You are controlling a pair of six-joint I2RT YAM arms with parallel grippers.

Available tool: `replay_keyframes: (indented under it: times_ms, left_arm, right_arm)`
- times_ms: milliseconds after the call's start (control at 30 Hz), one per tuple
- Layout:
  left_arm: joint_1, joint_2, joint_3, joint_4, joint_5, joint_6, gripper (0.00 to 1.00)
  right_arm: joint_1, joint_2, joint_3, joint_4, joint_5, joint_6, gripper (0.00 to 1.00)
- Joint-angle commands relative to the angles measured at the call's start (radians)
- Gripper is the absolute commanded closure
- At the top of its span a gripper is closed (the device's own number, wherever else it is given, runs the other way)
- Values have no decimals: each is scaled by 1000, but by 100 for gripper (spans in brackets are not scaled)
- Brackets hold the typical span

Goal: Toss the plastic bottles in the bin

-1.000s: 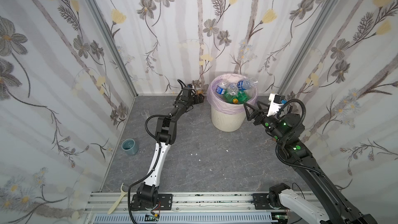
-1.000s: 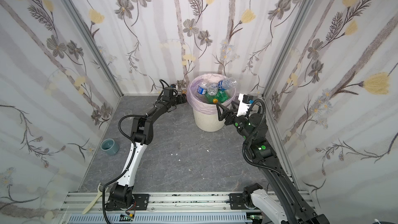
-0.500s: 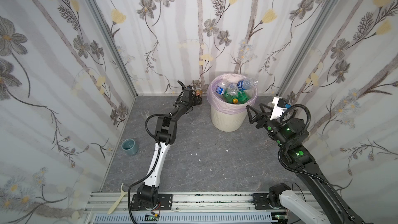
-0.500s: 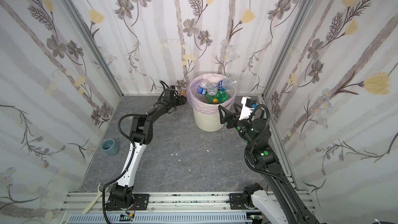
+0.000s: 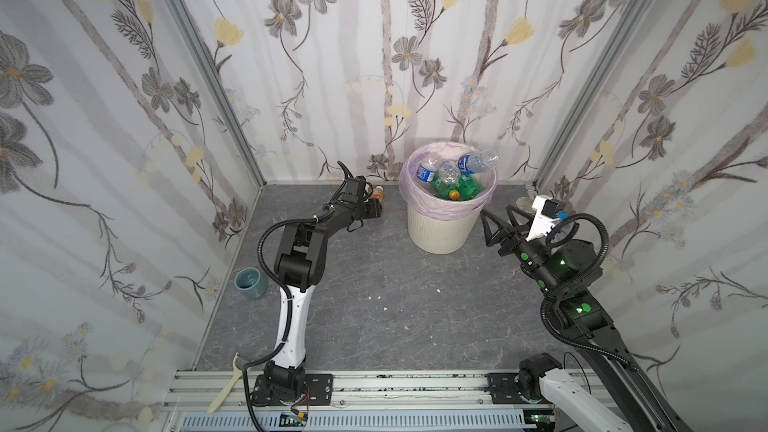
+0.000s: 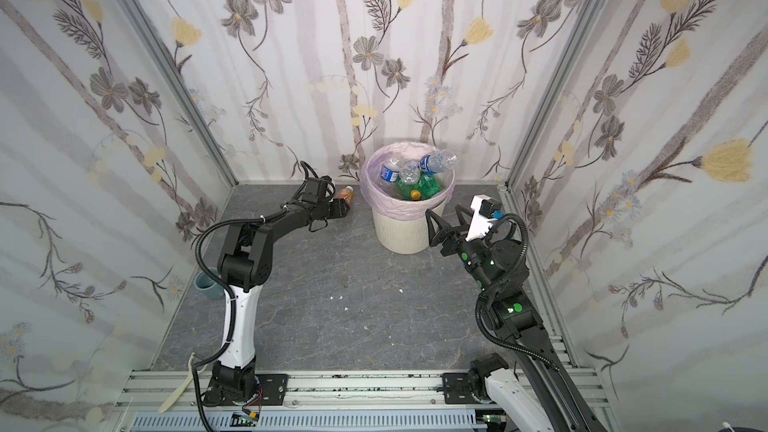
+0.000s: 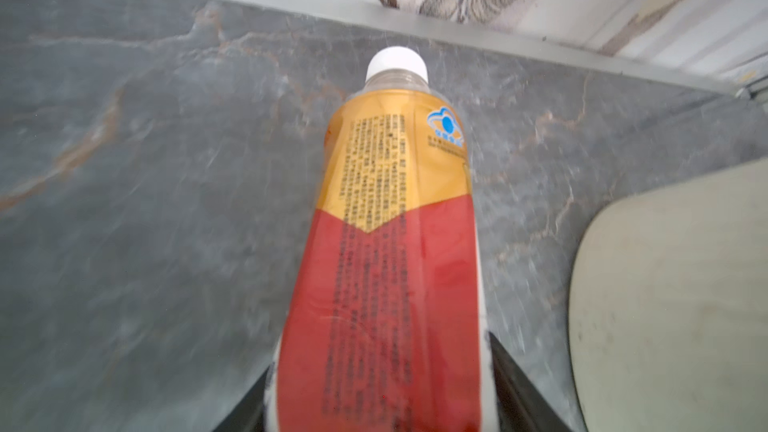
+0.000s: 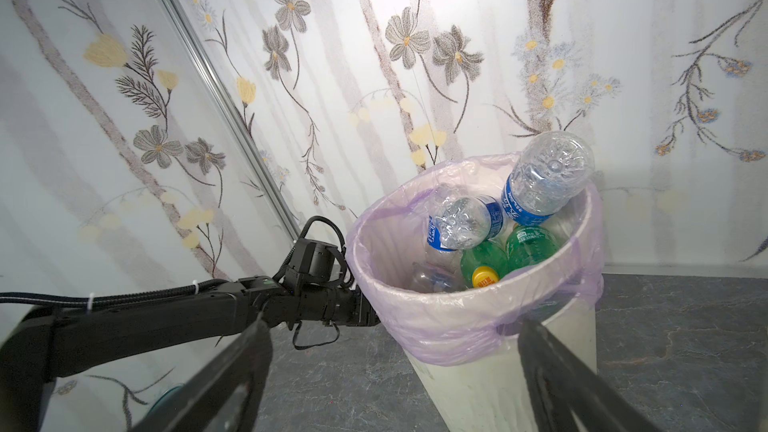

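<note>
In both top views, the left gripper [image 5: 372, 209] [image 6: 340, 209] is seen reaching low towards the back wall [image 5: 353, 76]. The red-and-yellow labelled bottle [image 5: 377, 192] [image 6: 347, 194] projects from its fingertips, cap pointing away from the wrist. The bin [image 5: 436, 234] stands just off this gripper's right side. It is heaped with bottles [image 5: 448, 178], and a clear blue-labelled bottle [image 5: 476, 162] is propped across the far rim. The right gripper [image 5: 495, 209] [image 6: 441, 209] is held spread wide and empty, with the bin just beyond its fingertips.

In the left wrist view, the red-and-yellow labelled bottle [image 7: 395, 222] is flanked at its lower body by both black jaws, which lie against its sides, so it is judged to be gripped. Whether it is clear of the floor [image 7: 145, 201] cannot be told. The bin's cream wall [image 7: 665, 305] appears close alongside.

In the right wrist view, the right gripper [image 8: 388, 338] is shown with nothing between its fingers. The bin [image 8: 478, 388] and its pile are straight ahead.

Several failures are possible. The thin wall may buckle under the squeeze and the bottle may slip out, since it is held near its base with most of its length overhanging. The bin may be struck during the swing across, being so close beside the gripper. With the pile already at rim height, a released bottle may roll off, or the propped clear blue-labelled bottle [image 8: 544, 184] may be dislodged.
</note>
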Motion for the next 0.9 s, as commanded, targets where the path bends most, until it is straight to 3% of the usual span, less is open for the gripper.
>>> replay_keyframes:
  times_ms: [0,200,333,567,667,767,867]
  left_arm:
    - [-6,-149,-167,12,-41,43,41]
    - [-81,-456,-604,12,-66,1,42]
    - [-155,-644,-800,12,-123,-73,40]
    - [-197,-842,-979,12,-130,-132,27]
    - [-198,-873,-1015,12,-75,-144,22]
    - [-203,-922,-1038,8,-26,-154,8]
    - [-204,-988,-1038,6,-48,-159,4]
  right_arm:
    - [0,-13,-22,2,6,-1,7]
    - [-1,-53,-58,-2,-3,9,7]
    - [-1,-65,-69,1,-13,15,7]
    - [1,-71,-84,3,-26,27,7]
    - [2,-85,-91,-1,-25,33,7]
    - [2,-98,-91,-19,-18,33,7]
    - [0,-109,-97,-27,-18,35,7]
